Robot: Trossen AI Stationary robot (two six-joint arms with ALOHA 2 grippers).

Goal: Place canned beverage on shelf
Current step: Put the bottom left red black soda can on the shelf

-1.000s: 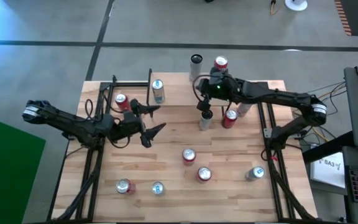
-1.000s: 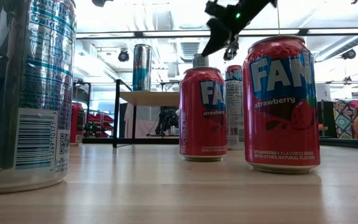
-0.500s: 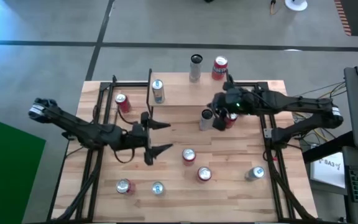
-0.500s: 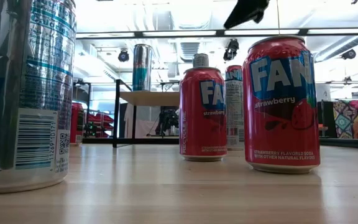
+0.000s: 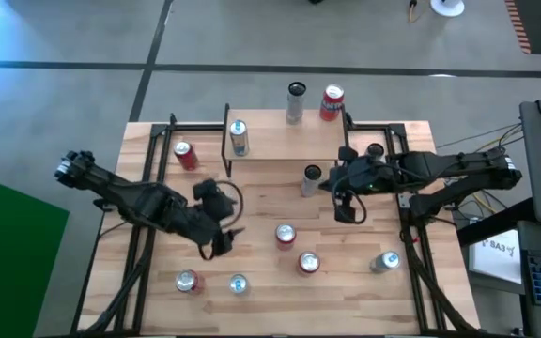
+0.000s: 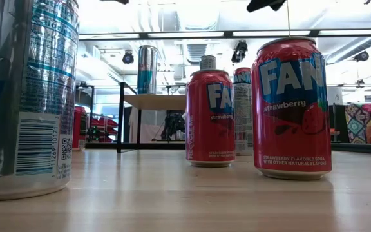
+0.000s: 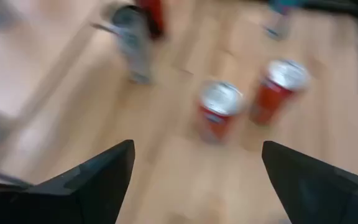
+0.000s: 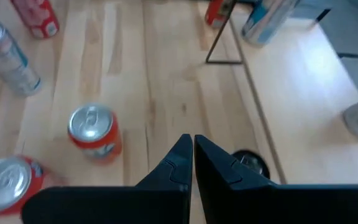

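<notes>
Left gripper (image 5: 222,228), fingers spread and empty, should come straight down around red can (image 5: 285,234), just beside it, before pinching.

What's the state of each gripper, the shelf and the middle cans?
left gripper: open, empty, above the table
right gripper: shut, empty
shelf: standing, blue can upright on it
slim can: upright on the table, in front of the shelf
red can: upright on the table, not held
second red can: upright on the table, not held
</notes>
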